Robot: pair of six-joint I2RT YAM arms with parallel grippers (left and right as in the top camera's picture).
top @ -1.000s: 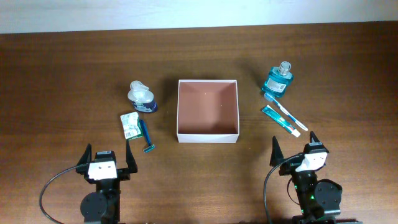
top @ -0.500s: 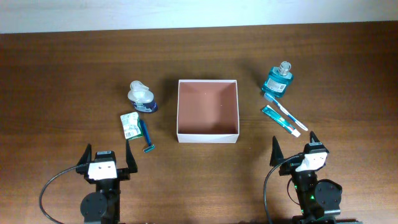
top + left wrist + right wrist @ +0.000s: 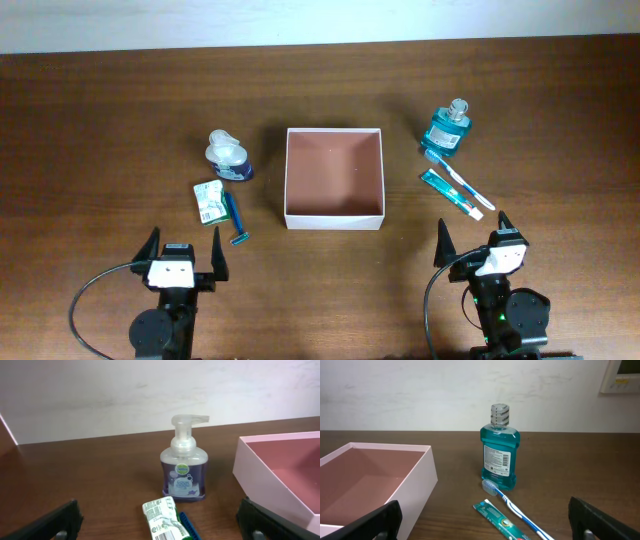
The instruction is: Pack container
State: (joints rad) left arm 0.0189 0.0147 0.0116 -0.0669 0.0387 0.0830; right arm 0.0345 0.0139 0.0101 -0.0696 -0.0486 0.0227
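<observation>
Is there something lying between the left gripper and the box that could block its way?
Yes. The blue razor lies roughly on the straight line from the open left gripper to the container, with a small green packet beside it. The soap bottle stands farther back, off that line.

Soap pump (image 3: 229, 156), packet (image 3: 208, 201) and razor (image 3: 236, 222) lie left of the container (image 3: 334, 221); teal bottle (image 3: 448, 130), toothbrush (image 3: 461, 182) and tube (image 3: 451, 194) lie right.
</observation>
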